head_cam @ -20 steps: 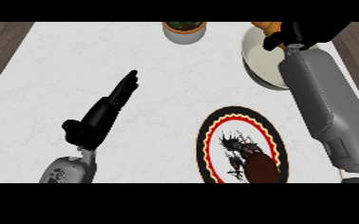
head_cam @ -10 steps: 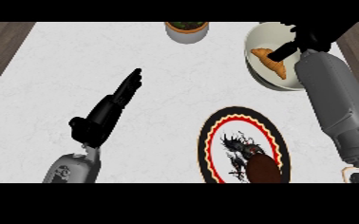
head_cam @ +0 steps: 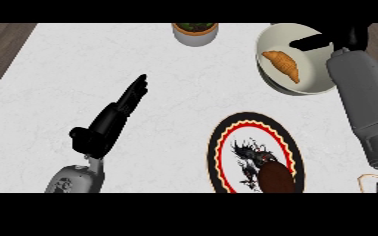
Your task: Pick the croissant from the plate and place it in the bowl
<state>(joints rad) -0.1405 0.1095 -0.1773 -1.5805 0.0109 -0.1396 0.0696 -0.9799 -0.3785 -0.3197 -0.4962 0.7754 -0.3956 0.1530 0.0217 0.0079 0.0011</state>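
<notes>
**Asker:** Where is the croissant?

**Describer:** The croissant (head_cam: pixel 283 65) lies in the bowl (head_cam: pixel 310 82), a pale round bowl at the far right of the counter (head_cam: pixel 88 65). It rests on the bowl's left inner side, lying at a slant, with nothing gripping it.

**Asker:** And the robot's hands?

**Describer:** The right hand (head_cam: pixel 339 40) is over the bowl's far right rim. One black finger (head_cam: pixel 308 42) sticks out straight to the left above the bowl, apart from the croissant. The hand is relaxed and carries nothing. Its grey forearm (head_cam: pixel 358 100) runs down the right edge. The left hand (head_cam: pixel 103 127) is well apart, at the near left of the counter. Its fingers (head_cam: pixel 136 90) are straight and pressed together, pointing far and to the right, and it holds nothing either.

**Asker:** What else is on the counter?

**Describer:** Near the bowl, on its near side, sits the plate (head_cam: pixel 251 127), black with a red zigzag ring and a dark pattern in the middle. A brown lump (head_cam: pixel 277 177) sits at its near right part; I cannot tell what it is. At the far edge, left of the bowl, stands a small grey pot (head_cam: pixel 196 36) with greenery in it. The counter itself is white with faint marbling.
</notes>
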